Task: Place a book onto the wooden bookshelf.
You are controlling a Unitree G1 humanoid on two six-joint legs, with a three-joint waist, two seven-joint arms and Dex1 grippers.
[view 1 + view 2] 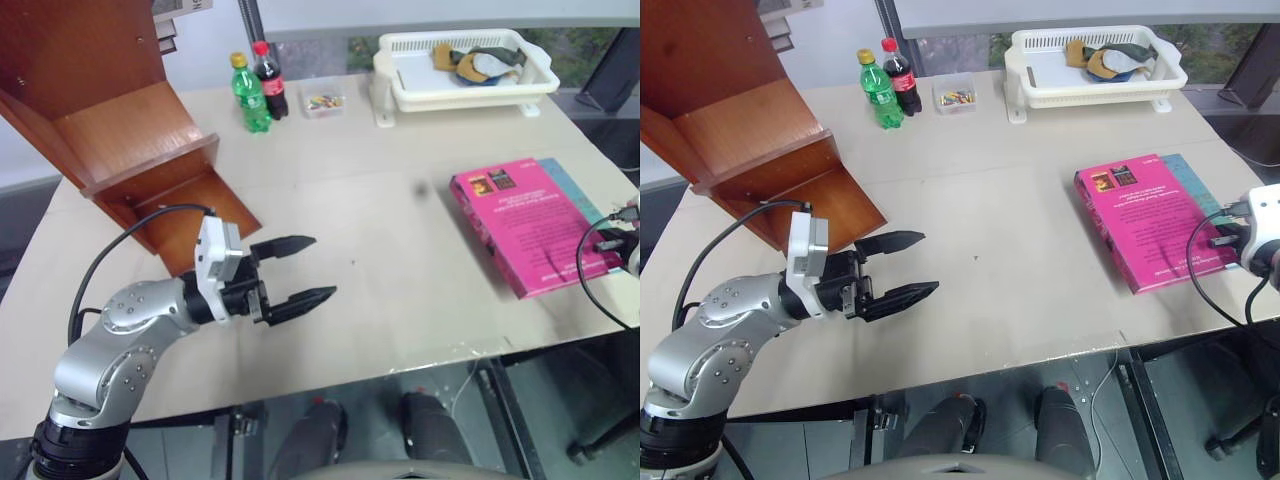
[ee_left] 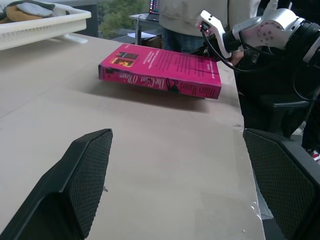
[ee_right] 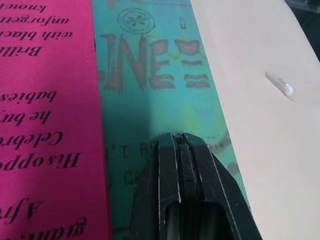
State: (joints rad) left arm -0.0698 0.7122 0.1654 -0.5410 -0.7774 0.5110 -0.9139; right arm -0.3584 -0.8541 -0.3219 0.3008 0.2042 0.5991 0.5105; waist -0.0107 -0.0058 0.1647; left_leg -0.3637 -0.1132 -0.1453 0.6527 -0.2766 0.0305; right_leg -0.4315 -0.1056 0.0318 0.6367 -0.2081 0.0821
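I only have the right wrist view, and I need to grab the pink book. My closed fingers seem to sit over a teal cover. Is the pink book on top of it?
Observer: Yes. The thick bright pink paperback book lies on the thinner teal book, which shows along its far-right edge.
Operator: Where is the shelf?
Observer: The reddish-brown polished wooden bookshelf stands at the table's far left corner, across from the books.
Operator: And the other hand?
Observer: The left hand is open, hovering above the beige table near the shelf, holding nothing.
Operator: Anything else on the table?
Observer: A white plastic basket and two bottles stand along the far edge.
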